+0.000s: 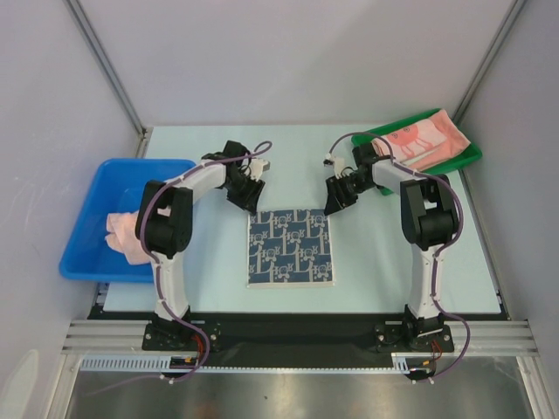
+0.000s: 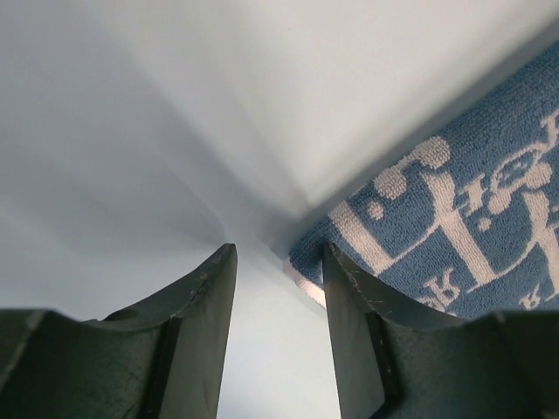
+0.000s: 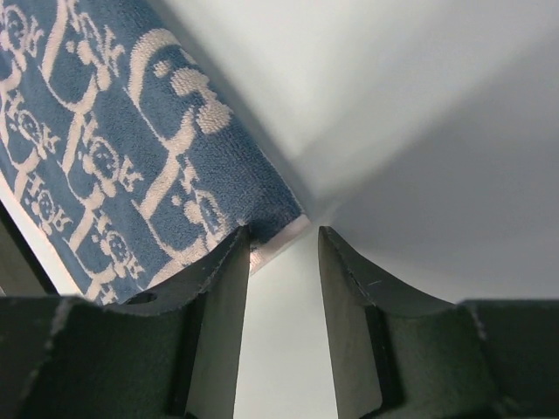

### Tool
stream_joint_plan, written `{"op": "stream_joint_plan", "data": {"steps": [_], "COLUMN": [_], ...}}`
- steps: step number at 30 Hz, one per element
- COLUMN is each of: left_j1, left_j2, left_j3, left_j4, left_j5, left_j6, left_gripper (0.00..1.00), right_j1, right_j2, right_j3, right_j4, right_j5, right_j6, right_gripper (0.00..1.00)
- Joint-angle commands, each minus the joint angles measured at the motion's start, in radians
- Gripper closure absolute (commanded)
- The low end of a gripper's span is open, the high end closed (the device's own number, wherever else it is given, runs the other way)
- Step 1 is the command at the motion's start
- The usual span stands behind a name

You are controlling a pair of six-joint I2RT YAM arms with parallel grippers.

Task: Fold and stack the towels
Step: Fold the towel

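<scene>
Top external: you see one blue patterned towel lying flat, square; left gripper, right gripper both spread, empty.

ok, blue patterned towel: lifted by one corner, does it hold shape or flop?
Probably flops: the blue patterned towel looks like soft terry lying dead flat. Likely light, since its edge looks thin at the corners. Pushed, it may bunch rather than slide on the table.
</scene>
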Motion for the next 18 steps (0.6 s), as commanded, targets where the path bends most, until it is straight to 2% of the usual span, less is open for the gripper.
{"op": "stream_joint_plan", "data": {"steps": [1,7,14,17,18], "left_j1": [0.018,0.024,0.035,0.042,0.045], "left_j2": [0.013,0.065,0.081,0.098,0.102], "left_j3": [0.035,0.078,0.086,0.107,0.115], "left_j4": [-0.003,-0.074,-0.068,-0.090,-0.097], "left_j5": [0.109,0.134,0.130,0.142,0.172], "left_j6": [0.081,0.118,0.128,0.132,0.137], "left_gripper": [0.51,0.51,0.50,0.50,0.50], "right_j1": [0.001,-0.002,-0.008,-0.008,-0.008], "right_j2": [0.030,0.054,0.091,0.110,0.113], "right_j3": [0.046,0.079,0.127,0.148,0.155], "right_j4": [-0.025,-0.060,-0.115,-0.145,-0.151], "right_j5": [-0.062,-0.073,-0.102,-0.106,-0.106], "right_j6": [-0.064,-0.084,-0.116,-0.132,-0.133], "right_gripper": [0.58,0.60,0.61,0.67,0.74]}}
